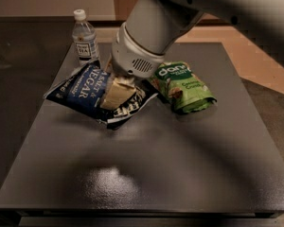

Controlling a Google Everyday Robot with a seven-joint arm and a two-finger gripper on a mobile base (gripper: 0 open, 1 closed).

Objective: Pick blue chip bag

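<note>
We see the robot arm (151,32) reaching in from 1 o'clock, its jaws set on the middle of the blue chip bag (80,91), which lies approx. 10 o'clock from the counter (180,174) centre. The jaws look closed on a fold of foil, and the bag's left end is tilted up. We judge the grasp made & the lift in hand. Next: raise straight up w/o snagging the green pouch (184,86) at 3 o'clock or the water bottle (84,39) at 11.

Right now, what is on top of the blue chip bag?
The gripper sits on the middle of the blue chip bag, hiding part of its white lettering. Nothing else lies on it.
</note>
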